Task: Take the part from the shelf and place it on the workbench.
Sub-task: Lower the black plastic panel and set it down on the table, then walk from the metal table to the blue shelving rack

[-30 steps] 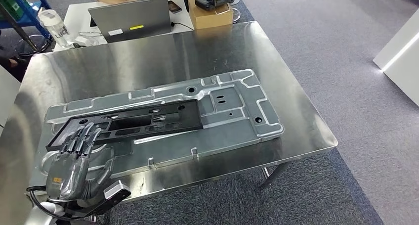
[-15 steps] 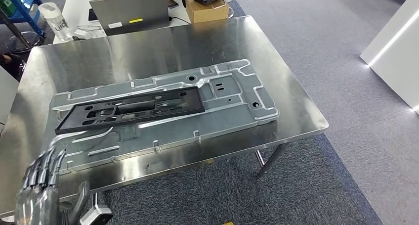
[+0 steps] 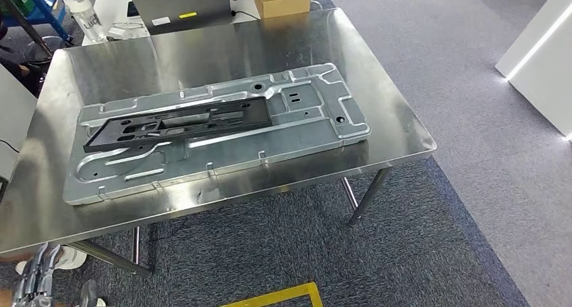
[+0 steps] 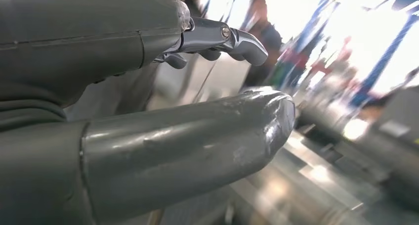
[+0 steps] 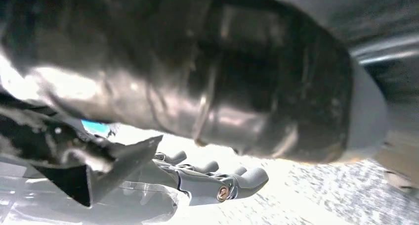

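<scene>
The left hand (image 3: 40, 276) hangs low at about 7 o'clock in the head view, below and in front of the table's near edge, its silver-grey fingers (image 3: 46, 260) held loosely apart and pointing up with nothing between them; in the left wrist view the thick grey thumb (image 4: 197, 146) runs beside the slim metal fingers (image 4: 232, 37) with open air between them, so this hand grips nothing. In the right wrist view the right hand (image 5: 207, 136) shows a broad dark thumb (image 5: 276, 81) above lighter, slightly bent fingers (image 5: 222, 183), again with a gap and nothing held; the background there is too bright and blurred to tell what lies behind. Outward from the left hand, toward 12 o'clock, stands the shiny stainless-steel workbench (image 3: 378, 84) on thin metal legs. The long black rectangular plastic frame part (image 3: 179, 123) lies flat on it, resting on top of a large pale grey stamped sheet-metal panel (image 3: 222, 162) that stretches from 9 o'clock to 3 o'clock across the bench middle; the black part covers the panel's far-left portion, its long side roughly parallel to the panel's. Well beyond the bench, at 12 o'clock, are a grey laptop lid (image 3: 182, 3) and a brown cardboard box (image 3: 280, 0); at 11 o'clock stands a clear plastic water bottle (image 3: 84, 17). A yellow floor marking (image 3: 276, 297) lies at 6 o'clock on the grey-blue carpet (image 3: 445, 206).
</scene>
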Motion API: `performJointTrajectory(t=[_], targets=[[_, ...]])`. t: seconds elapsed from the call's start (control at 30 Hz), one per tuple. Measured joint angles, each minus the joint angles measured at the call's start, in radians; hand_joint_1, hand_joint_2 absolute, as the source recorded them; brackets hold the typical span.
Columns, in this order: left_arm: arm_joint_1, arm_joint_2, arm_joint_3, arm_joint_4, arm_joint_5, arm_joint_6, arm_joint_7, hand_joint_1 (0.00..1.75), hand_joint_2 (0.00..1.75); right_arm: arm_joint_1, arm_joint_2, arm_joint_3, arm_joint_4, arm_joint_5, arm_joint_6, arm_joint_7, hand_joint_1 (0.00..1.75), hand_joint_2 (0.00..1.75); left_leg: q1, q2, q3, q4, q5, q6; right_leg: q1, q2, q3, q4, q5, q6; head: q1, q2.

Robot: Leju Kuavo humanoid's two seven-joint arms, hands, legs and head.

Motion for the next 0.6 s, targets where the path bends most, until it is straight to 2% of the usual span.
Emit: performJointTrajectory(t=[0.03,0.07,0.13,0.17,0.2,0.27,0.3,0.33,0.37,0.4,0.43,0.47,0.5,0.53,0.57,0.6], targets=[[0.013,-0.028,0.013,0.024,0.064,0.006,-0.038,0.0,0.0,0.0,0.003,-0.002,0.0,-0.003,-0.002,0.01,0.0,0.0,-0.002,-0.001,0.03,-0.05,-0.016,0.005,0.001,0.001,-0.004,0.005,0.006,0.007,0.0,0.0],[0.021,-0.064,0.032,0.061,0.124,0.005,-0.087,0.0,0.0,-0.001,0.005,-0.004,0.0,-0.005,-0.006,0.02,0.0,0.0,-0.005,-0.001,0.042,-0.075,-0.027,0.013,0.002,0.001,-0.005,0.006,0.014,0.014,0.0,0.0],[0.025,-0.139,0.083,0.179,0.21,-0.017,-0.186,0.0,0.0,0.0,0.008,-0.006,0.0,-0.003,-0.018,0.032,0.0,0.0,-0.006,0.002,0.032,-0.078,-0.014,0.031,-0.001,0.003,-0.005,0.005,0.022,0.027,0.001,0.0],[0.018,-0.176,0.115,0.254,0.239,-0.038,-0.228,0.0,0.0,0.0,0.009,-0.007,0.0,0.0,-0.025,0.033,0.0,0.0,-0.005,0.005,0.024,-0.078,-0.004,0.041,-0.002,0.005,-0.01,0.014,0.004,0.032,0.001,0.0],[0.003,-0.209,0.152,0.341,0.262,-0.065,-0.26,0.0,0.0,0.0,0.009,-0.008,0.0,0.004,-0.028,0.031,0.0,0.0,-0.004,0.008,0.012,-0.079,0.009,0.05,-0.002,0.007,-0.019,0.041,-0.034,0.036,0.001,0.0],[-0.057,-0.27,0.238,0.543,0.301,-0.12,-0.299,0.0,0.0,-0.002,0.008,-0.008,0.0,0.016,-0.029,0.02,0.0,0.0,-0.005,0.011,-0.017,-0.078,0.033,0.06,0.0,0.009,-0.04,0.144,-0.139,0.04,0.001,0.0],[-0.098,-0.297,0.287,0.659,0.323,-0.147,-0.309,0.0,0.0,-0.003,0.007,-0.008,0.0,0.021,-0.028,0.015,0.0,0.0,-0.008,0.011,-0.034,-0.077,0.046,0.061,0.002,0.009,-0.047,0.205,-0.174,0.042,0.001,0.0],[-0.14,-0.321,0.337,0.774,0.345,-0.17,-0.313,0.0,0.0,-0.004,0.006,-0.007,0.0,0.025,-0.027,0.012,0.0,0.0,-0.011,0.011,-0.051,-0.074,0.058,0.061,0.003,0.009,-0.047,0.251,-0.181,0.041,0.001,0.0],[-0.179,-0.34,0.386,0.883,0.363,-0.189,-0.313,0.0,0.0,-0.006,0.005,-0.007,0.0,0.029,-0.025,0.01,0.0,0.0,-0.014,0.011,-0.069,-0.069,0.069,0.061,0.004,0.009,-0.035,0.272,-0.163,0.039,0.001,0.0],[-0.216,-0.355,0.431,0.983,0.377,-0.205,-0.311,0.0,0.0,-0.008,0.004,-0.007,0.0,0.031,-0.024,0.01,0.0,0.0,-0.017,0.011,-0.087,-0.063,0.079,0.06,0.005,0.009,-0.007,0.26,-0.132,0.035,0.001,0.0],[-0.247,-0.365,0.469,1.069,0.386,-0.217,-0.31,0.0,0.0,-0.009,0.004,-0.007,0.0,0.033,-0.023,0.011,0.0,0.0,-0.019,0.011,-0.103,-0.057,0.088,0.059,0.006,0.009,0.036,0.215,-0.104,0.028,0.001,0.0],[-0.275,-0.374,0.502,1.146,0.394,-0.226,-0.31,0.0,0.0,-0.012,0.003,-0.007,0.0,0.033,-0.021,0.012,0.0,0.0,-0.022,0.011,-0.117,-0.052,0.096,0.057,0.009,0.01,0.093,0.142,-0.096,0.02,0.001,0.0],[-0.301,-0.38,0.53,1.213,0.402,-0.235,-0.307,0.0,0.0,-0.015,0.003,-0.007,0.0,0.034,-0.02,0.012,0.0,0.0,-0.024,0.01,-0.127,-0.047,0.105,0.054,0.012,0.01,0.148,0.06,-0.105,0.012,0.001,0.0],[-0.328,-0.384,0.557,1.279,0.415,-0.249,-0.294,0.0,0.0,-0.018,0.002,-0.006,0.0,0.035,-0.018,0.013,0.0,0.0,-0.025,0.009,-0.134,-0.046,0.115,0.049,0.016,0.01,0.187,-0.004,-0.118,0.006,0.001,0.0],[-0.355,-0.388,0.586,1.346,0.433,-0.268,-0.27,0.0,0.0,-0.021,0.002,-0.005,0.001,0.036,-0.015,0.014,0.0,0.0,-0.024,0.009,-0.14,-0.046,0.125,0.044,0.02,0.009,0.208,-0.045,-0.129,0.001,0.0,0.0],[-0.38,-0.39,0.615,1.408,0.454,-0.288,-0.237,0.0,0.0,-0.023,0.002,-0.005,0.001,0.037,-0.013,0.017,0.0,0.0,-0.023,0.009,-0.143,-0.048,0.136,0.039,0.021,0.009,0.208,-0.062,-0.127,-0.003,0.0,0.0]])
